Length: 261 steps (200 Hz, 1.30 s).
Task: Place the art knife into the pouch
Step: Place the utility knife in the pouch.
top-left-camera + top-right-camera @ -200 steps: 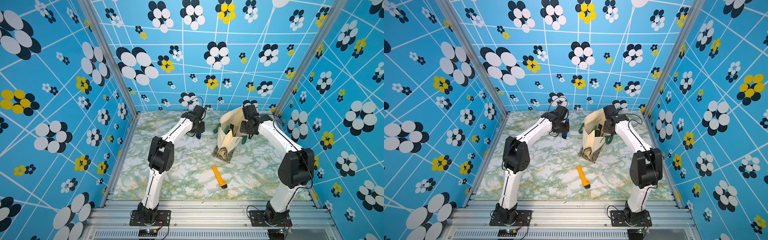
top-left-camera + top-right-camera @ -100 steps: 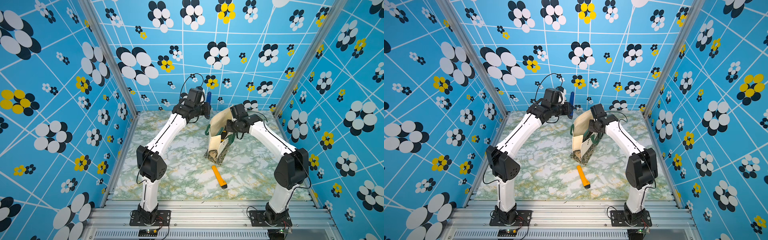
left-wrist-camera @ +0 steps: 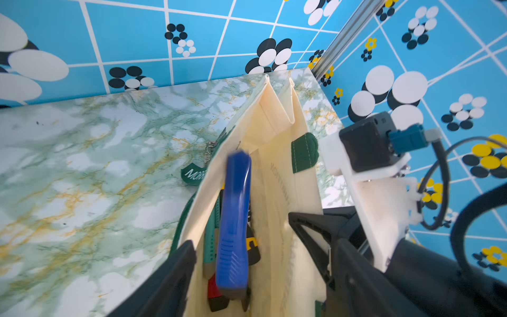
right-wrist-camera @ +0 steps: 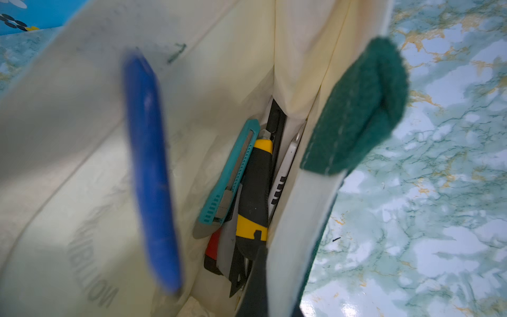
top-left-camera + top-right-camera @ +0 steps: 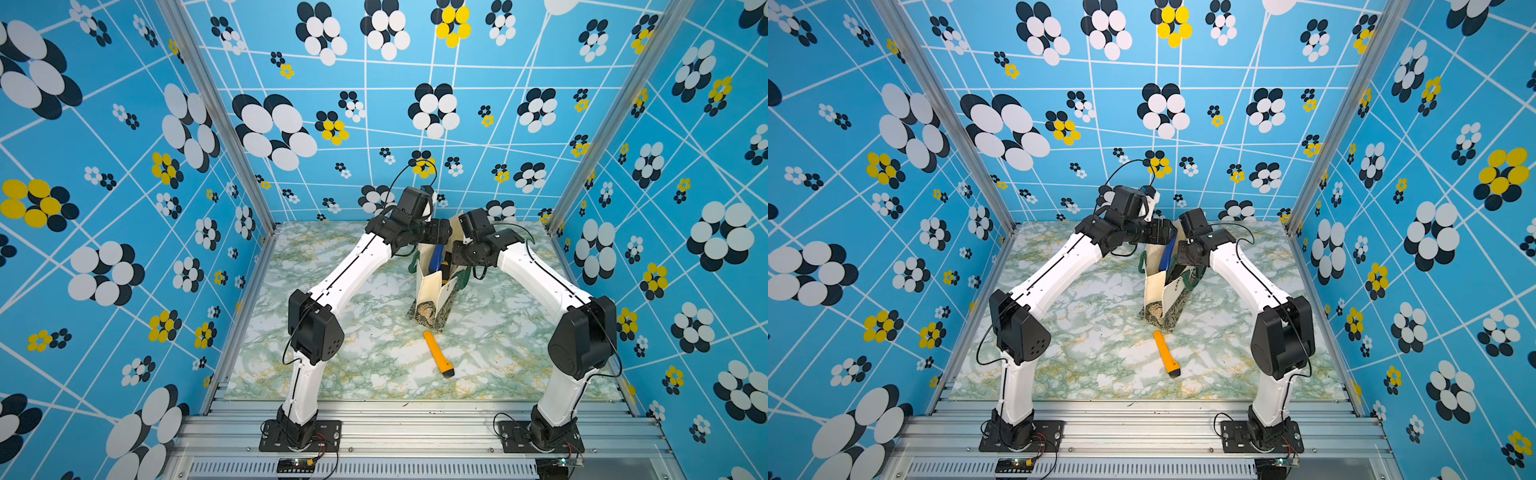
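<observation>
Orange art knife point(image 5: 438, 354): lay flat on the marbled tabletop point(image 5: 365, 374), just in front of the pouch.

Pouch point(image 5: 430, 291): cream canvas with green handles, stood upright mid-table with its mouth spread. The right gripper point(image 5: 451, 269) was clenched on its rim.

Contents: teal knife point(image 4: 233, 170), yellow-and-black knife point(image 4: 256, 192) and white knife point(image 4: 285, 170), together at the bottom.

Blue art knife point(image 4: 149, 164): blurred, inside the pouch's mouth.

Left gripper point(image 3: 241, 233): over the mouth, released, jaws wide either side of the blue art knife.
</observation>
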Motion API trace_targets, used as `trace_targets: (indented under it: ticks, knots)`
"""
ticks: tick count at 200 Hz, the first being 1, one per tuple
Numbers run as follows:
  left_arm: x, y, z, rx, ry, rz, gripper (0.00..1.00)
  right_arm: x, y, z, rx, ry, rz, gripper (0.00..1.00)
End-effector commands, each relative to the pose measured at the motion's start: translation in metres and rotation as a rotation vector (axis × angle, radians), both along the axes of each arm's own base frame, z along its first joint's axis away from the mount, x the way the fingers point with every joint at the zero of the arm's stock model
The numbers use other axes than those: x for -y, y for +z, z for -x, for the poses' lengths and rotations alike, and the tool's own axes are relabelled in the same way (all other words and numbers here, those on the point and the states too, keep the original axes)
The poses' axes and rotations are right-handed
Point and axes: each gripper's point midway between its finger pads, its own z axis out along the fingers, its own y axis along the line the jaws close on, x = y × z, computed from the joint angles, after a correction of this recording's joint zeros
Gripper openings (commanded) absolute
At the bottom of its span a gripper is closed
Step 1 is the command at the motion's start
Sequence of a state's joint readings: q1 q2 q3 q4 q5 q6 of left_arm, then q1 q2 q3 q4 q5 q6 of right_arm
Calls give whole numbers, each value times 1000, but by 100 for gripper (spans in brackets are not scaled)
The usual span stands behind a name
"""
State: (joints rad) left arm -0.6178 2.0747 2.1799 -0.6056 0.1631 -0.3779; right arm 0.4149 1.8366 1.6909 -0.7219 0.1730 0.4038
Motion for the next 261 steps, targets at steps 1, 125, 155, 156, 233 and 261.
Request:
trace_targets:
  ticks: [1,125,155,156,233,261]
  knots:
    - [-8,9,-4,30,20,-20,89,1,5,-5,21,0,23,0]
    - [-60,11,55,49,214,-97,97,33,-12,-36,-16,-148,-16,0]
    - [-62,-28,94,-59,246,-230,97,42,-15,-52,-3,-194,-45,0]
    - [-61,-29,95,-63,245,-236,97,42,-15,-52,-2,-193,-45,0]
    - [-37,-141,180,-353,225,-419,100,79,-23,-51,-11,-322,-40,0]
    - [-24,-167,203,-412,165,-438,100,95,-27,-41,-41,-396,-40,0]
